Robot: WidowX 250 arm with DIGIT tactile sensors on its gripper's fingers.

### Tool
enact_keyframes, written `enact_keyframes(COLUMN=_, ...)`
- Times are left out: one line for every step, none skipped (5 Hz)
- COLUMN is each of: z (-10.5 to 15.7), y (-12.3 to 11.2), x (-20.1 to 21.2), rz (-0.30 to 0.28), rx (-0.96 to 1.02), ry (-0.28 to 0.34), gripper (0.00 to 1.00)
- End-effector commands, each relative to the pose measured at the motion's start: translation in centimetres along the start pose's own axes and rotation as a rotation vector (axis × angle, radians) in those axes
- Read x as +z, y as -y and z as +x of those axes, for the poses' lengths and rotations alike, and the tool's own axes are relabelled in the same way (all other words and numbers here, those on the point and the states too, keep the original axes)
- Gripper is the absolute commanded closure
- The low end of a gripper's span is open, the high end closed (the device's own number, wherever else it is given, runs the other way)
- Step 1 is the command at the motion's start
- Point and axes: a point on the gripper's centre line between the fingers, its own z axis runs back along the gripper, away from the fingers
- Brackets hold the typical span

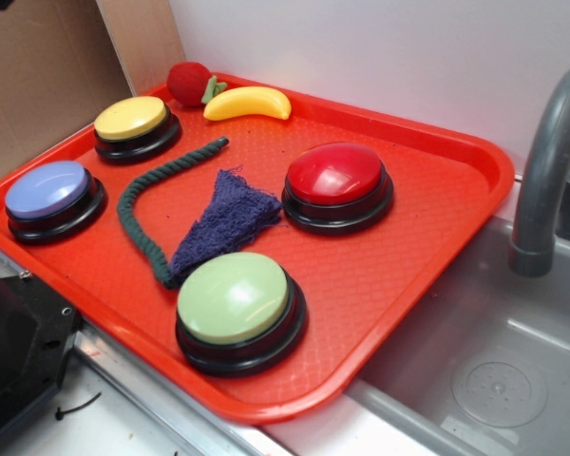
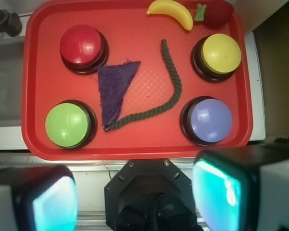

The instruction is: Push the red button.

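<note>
Gripper [image 2: 135,197] high above tray's [image 2: 38,57] near edge, fingers spread wide, holding nothing. Red button [image 2: 82,45] at far corner, faucet side, beside purple cloth [image 2: 116,89]. I'd close fingers first, travel over dome centre, press straight down, steering clear of cloth and green button [image 2: 67,124].

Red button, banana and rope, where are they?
Red button [image 1: 335,174]: exterior view, top of its dome.
Banana [image 1: 248,103]: exterior view, middle of its body.
Rope [image 2: 175,83]: wrist view, on its bend.
</note>
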Motion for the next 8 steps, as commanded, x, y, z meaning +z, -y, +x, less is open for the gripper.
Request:
enact_keyframes(z=0.0, y=0.0, x=0.0, rz=0.0, rx=0.0, ry=0.0, gripper=0.0)
enact_keyframes(z=4.5, y=2.0, x=-5.4, rz=0.038, rx=-0.173, ry=-0.01, gripper=0.0)
enact_keyframes(z=9.1, y=4.2, x=-9.3, rz=0.044, rx=-0.244, ry=0.028, gripper=0.0)
enact_keyframes(z=13.4, y=5.2, x=-12.1, rz=0.03, rx=-0.314, ry=0.054, gripper=0.0)
enact_keyframes(z=15.3, y=6.1, x=-14.5, rz=0.053, rx=-0.355, ry=0.026, gripper=0.0)
enact_keyframes(z=15.9, y=6.4, x=-15.6, rz=0.044, rx=-0.351, ry=0.031, gripper=0.0)
enact_keyframes(z=15.6, y=6.3, x=-17.4, rz=0.046, rx=-0.332, ry=0.015, gripper=0.0)
enact_keyframes(z=15.5, y=6.6, x=-18.0, rz=0.04, rx=-0.331, ry=0.018, gripper=0.0)
